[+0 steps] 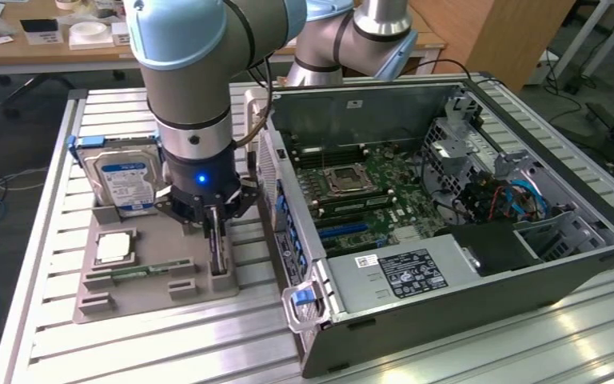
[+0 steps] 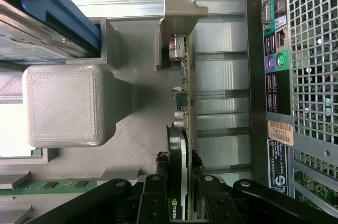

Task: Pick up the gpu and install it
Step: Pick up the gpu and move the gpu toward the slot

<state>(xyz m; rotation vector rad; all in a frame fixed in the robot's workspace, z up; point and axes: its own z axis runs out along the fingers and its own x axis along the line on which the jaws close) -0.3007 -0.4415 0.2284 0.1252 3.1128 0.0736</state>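
The gpu (image 1: 218, 258) stands on edge in a slot of the grey printed holder (image 1: 125, 300), on the side nearest the computer case. My gripper (image 1: 213, 236) has come straight down over it. In the wrist view the gpu (image 2: 183, 102) runs away from the camera, its green board edge and black cooler facing up and its silver bracket (image 2: 179, 7) at the far end. My gripper (image 2: 180, 168) straddles the near end of the card. Its black fingers (image 2: 157, 184) press against both faces, so it is shut on the card, which still sits in the holder.
The open computer case (image 1: 563, 256) lies at the exterior view's right, motherboard (image 1: 382, 180) and blue slots (image 1: 344, 230) exposed. The holder also carries a hard drive (image 1: 124, 180), a processor (image 1: 113, 248) and a memory stick (image 1: 141, 272). The case's rear ports (image 2: 274, 49) run close beside the card.
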